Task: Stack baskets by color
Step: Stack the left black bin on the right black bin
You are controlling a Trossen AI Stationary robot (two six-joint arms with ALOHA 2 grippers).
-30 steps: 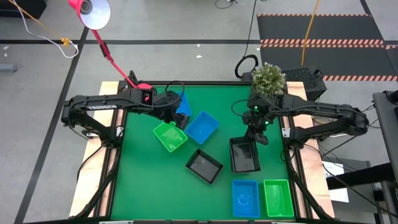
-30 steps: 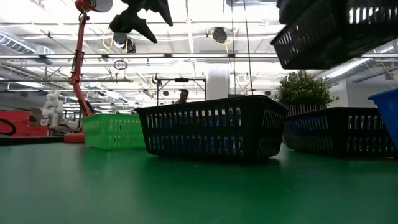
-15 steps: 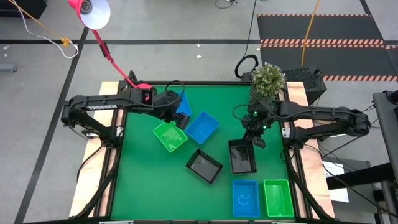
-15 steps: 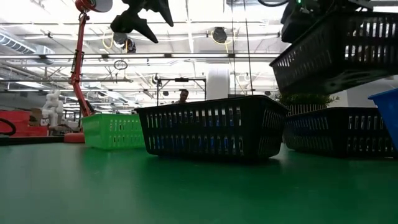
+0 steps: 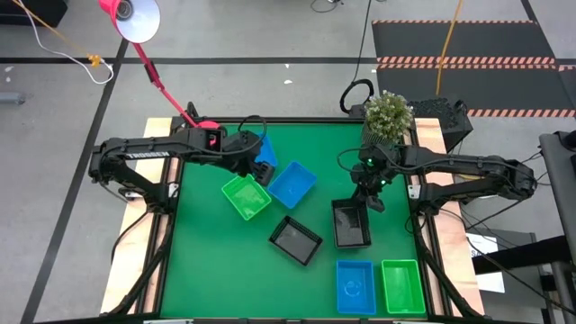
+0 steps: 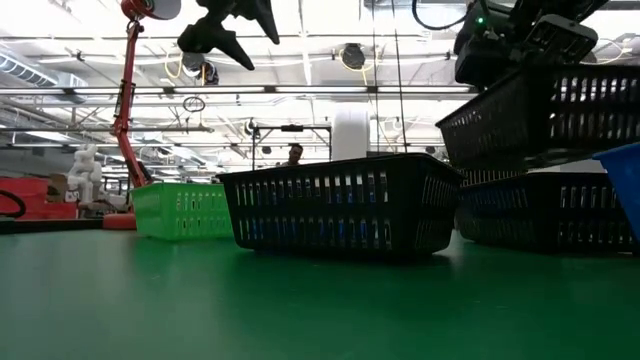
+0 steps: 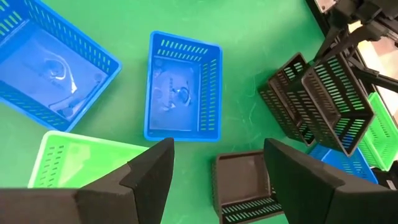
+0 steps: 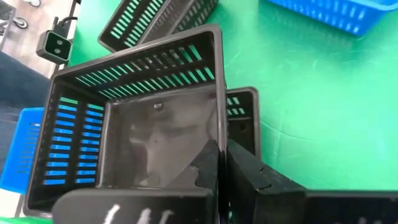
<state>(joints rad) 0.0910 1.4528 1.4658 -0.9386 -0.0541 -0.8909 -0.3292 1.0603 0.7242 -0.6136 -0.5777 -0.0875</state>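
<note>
My right gripper (image 5: 368, 194) is shut on a black basket (image 5: 351, 223), which hangs tilted just above a second black basket (image 6: 545, 212) resting on the green table. A third black basket (image 5: 295, 239) sits left of them. My left gripper (image 7: 217, 180) hovers open and empty near the far left, above a blue basket (image 5: 265, 147). A green basket (image 5: 246, 196) and a blue one (image 5: 292, 184) lie below it. Another blue basket (image 5: 355, 285) and green basket (image 5: 402, 285) stand side by side at the near edge. My right gripper holds the black basket by its far short wall (image 8: 218, 134), one finger inside the basket and one outside. The fingers slant down from the far side. The basket is lifted and tilted, its held end high and its free end (image 6: 470, 150) low over the basket beneath.
A pink lamp base (image 5: 207, 126) stands at the far left corner, its stem rising over the table's edge. A potted plant (image 5: 389, 112) sits at the far right, behind my right arm. Bare green table lies at the near left.
My right gripper has come down with the black basket toward the black basket on the table. The basket stays tilted and now hangs just above the lower one's rim.
</note>
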